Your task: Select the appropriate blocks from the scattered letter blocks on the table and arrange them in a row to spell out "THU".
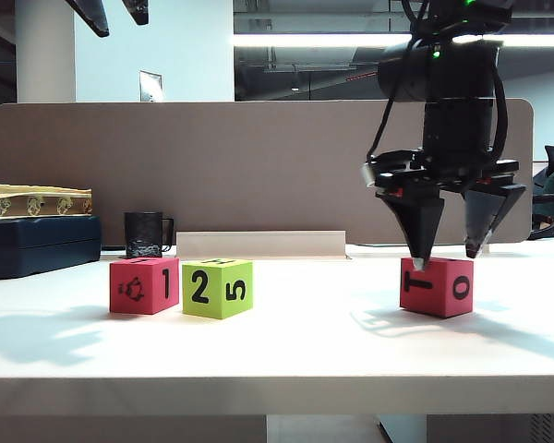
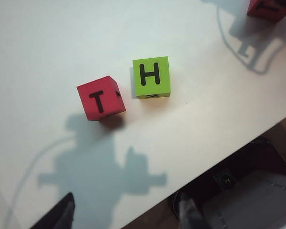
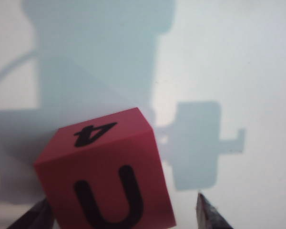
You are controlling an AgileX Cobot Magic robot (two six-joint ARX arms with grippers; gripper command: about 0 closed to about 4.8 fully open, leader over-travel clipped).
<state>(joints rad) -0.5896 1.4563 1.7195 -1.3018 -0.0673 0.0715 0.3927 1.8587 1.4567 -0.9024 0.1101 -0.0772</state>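
On the right side of the white table, the right gripper hung straight over the red U block, jaws spread wide and empty, one fingertip at each upper edge of the cube. From the right wrist view the block sat squarely between the two dark fingertips, U face up, a 4 on the adjoining side. So the thing lay directly below, in line with the jaws: a short drop and a squeeze looked like all the pick needed, in my reading. A cube has no long axis to worry about.

Well apart to the left stood the red T block and, just beside it, the lime green H block, a narrow gap between them. The left gripper hovered high above that pair, empty, jaws parted about midway; only its tips showed. The right arm was clearly the nearer one to the U.

Hard to tell: whether the right fingertips actually touched the block. Its lower part was cut off in the wrist view.
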